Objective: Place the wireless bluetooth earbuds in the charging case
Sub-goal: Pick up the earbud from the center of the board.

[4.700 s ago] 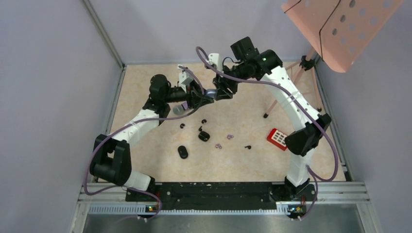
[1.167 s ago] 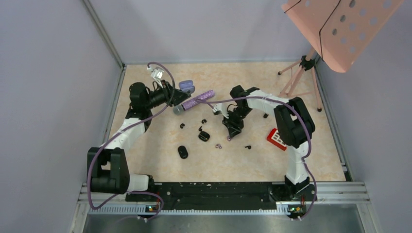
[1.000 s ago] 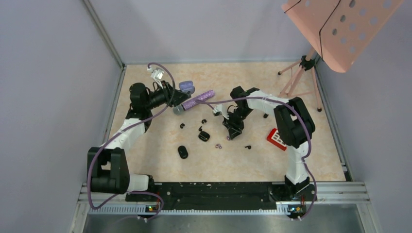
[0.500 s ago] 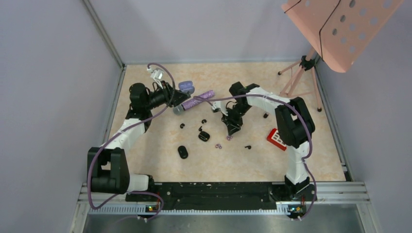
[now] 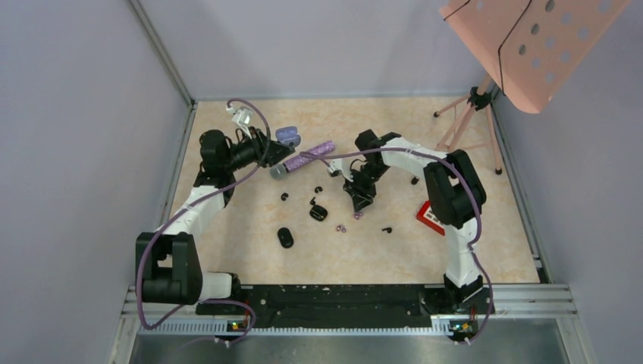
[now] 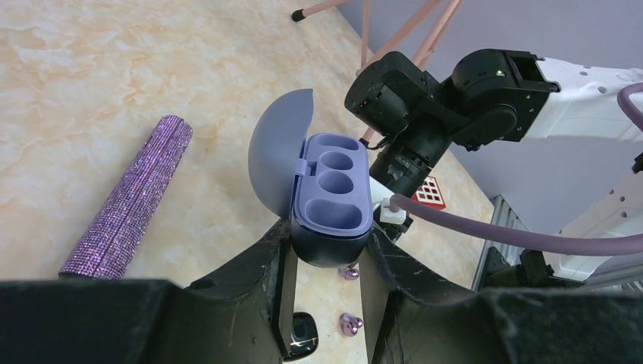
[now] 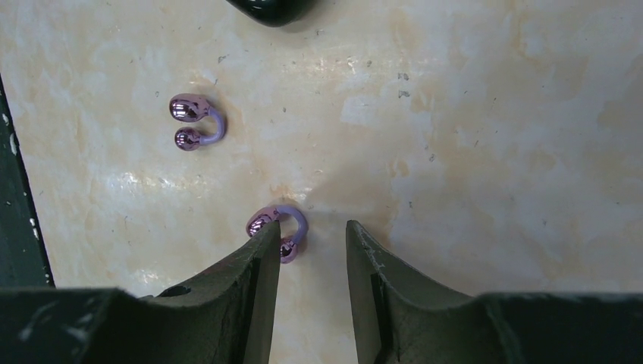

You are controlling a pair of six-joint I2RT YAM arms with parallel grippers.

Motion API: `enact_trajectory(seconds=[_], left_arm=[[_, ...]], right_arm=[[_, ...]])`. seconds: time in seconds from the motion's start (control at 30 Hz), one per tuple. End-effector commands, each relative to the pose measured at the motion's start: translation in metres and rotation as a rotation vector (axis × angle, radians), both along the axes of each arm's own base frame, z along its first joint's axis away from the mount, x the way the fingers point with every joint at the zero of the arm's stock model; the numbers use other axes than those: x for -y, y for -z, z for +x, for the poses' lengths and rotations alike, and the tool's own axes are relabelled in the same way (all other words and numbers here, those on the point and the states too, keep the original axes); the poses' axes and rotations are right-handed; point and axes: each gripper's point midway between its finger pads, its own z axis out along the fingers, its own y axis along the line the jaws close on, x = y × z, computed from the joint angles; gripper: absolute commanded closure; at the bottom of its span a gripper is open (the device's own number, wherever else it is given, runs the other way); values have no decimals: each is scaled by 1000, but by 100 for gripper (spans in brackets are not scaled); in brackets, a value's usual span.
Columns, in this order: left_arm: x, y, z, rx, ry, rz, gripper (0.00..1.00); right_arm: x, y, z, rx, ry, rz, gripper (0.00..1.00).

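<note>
Nearer than the purple glitter microphone (image 5: 303,159), on the worktop (image 5: 394,258), two lilac earbuds (image 7: 189,108) lying apart, right pincer (image 7: 311,235) parted low over one, just beyond the microphone, left pincer (image 6: 326,250) clamped on open-lidded lilac charging case (image 6: 331,193)

My desk (image 5: 394,250) is a beige marbled top. A purple glitter microphone (image 5: 303,160) lies slantwise toward its far left. Nearer me lie several loose black earbuds (image 5: 285,196) and two black oval cases (image 5: 285,237), well apart. Two lilac earbuds (image 7: 196,121) lie near each other, not touching. A red-and-white gridded block (image 5: 432,216) sits to the right.
</note>
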Motion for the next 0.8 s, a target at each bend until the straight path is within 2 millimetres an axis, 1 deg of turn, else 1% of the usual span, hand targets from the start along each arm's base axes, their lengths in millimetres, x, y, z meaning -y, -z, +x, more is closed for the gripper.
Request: enact_trajectory(seconds=[0.0, 0.17, 0.37, 0.57, 0.77], left_arm=[[-3, -19, 1, 78, -11, 6, 100], [-3, -17, 2, 75, -14, 7, 100], [-4, -14, 2, 71, -17, 8, 100], [-4, -13, 3, 65, -22, 8, 100], [-5, -12, 4, 61, -25, 12, 100]], right_arm=[[-5, 3, -9, 10, -49, 24, 63], [0, 6, -22, 2, -73, 14, 62], [4, 3, -29, -3, -74, 18, 61], [3, -1, -37, 14, -110, 28, 61], [-4, -20, -29, 58, -119, 63, 62]])
